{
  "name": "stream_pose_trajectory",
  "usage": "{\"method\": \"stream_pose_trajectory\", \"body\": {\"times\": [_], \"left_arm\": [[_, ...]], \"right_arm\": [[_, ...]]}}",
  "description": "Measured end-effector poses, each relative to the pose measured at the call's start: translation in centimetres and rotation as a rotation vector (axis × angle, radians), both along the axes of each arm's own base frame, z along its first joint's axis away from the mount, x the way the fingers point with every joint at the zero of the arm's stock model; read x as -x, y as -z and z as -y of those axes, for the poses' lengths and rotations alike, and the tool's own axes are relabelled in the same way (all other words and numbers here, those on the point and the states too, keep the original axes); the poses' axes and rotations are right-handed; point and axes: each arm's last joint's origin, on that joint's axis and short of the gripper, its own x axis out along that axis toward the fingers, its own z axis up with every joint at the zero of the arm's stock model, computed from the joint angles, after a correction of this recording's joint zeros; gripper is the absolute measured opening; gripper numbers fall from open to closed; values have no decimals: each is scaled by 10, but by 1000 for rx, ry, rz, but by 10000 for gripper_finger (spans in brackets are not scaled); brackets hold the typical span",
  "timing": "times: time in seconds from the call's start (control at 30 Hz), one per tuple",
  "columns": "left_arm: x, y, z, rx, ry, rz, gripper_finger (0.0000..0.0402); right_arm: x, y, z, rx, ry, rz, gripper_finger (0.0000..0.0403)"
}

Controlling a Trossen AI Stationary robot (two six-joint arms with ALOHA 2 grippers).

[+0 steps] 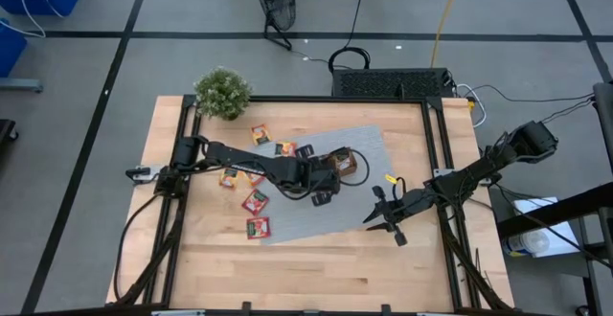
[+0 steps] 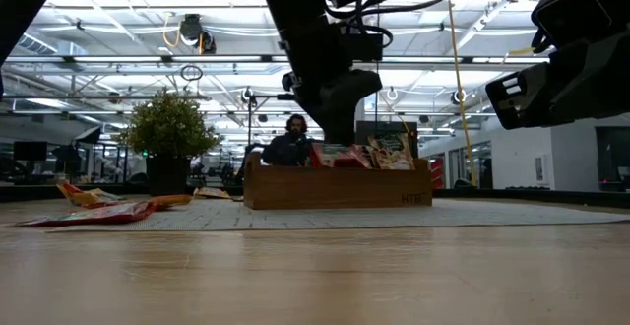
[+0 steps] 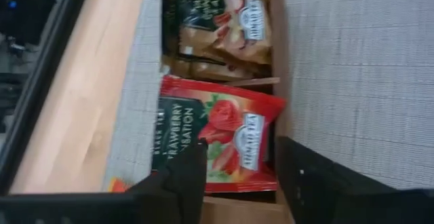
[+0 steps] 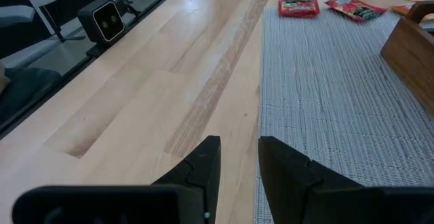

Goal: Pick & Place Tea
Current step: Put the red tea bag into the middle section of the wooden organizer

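I have the left gripper (image 3: pixel 237 170) over the wooden tray (image 1: pixel 343 162), its fingers spread apart with nothing clamped between them. Directly below and between those fingers lies a red strawberry tea sachet (image 3: pixel 224 139), resting in one tray compartment. Beyond it, past a wooden divider, the next compartment holds grey-brown sachets (image 3: pixel 227 20). From table height the tray (image 2: pixel 340 187) shows sachets standing up above its wall, with the left arm coming down just behind them.

Back along the left arm from its gripper, more loose sachets (image 1: pixel 256 201) lie on the grey mat (image 1: pixel 369 196) and the table (image 1: pixel 316 268), red and orange-yellow ones mixed together.

My right gripper (image 4: pixel 237 163) waits well off to the side of the tray, low above the mat's edge, fingers a little apart and holding nothing. Ahead of it I see two red sachets (image 4: pixel 298 7) on the mat. A potted plant (image 1: pixel 222 93) sits at the table's far corner.
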Motion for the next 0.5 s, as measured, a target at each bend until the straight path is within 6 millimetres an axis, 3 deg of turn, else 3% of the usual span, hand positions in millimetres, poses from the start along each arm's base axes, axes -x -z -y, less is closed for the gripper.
{"method": "stream_pose_trajectory", "body": {"times": [0.2,0.33,0.5], "left_arm": [[2,-5,0,-78,-2,-10,207],[-5,-25,6,-80,6,57,209],[-14,-38,10,94,83,143,209]], "right_arm": [[0,0,0,-9,5,-4,91],[0,0,0,-8,4,-4,91],[0,0,0,-6,3,-3,91]]}}
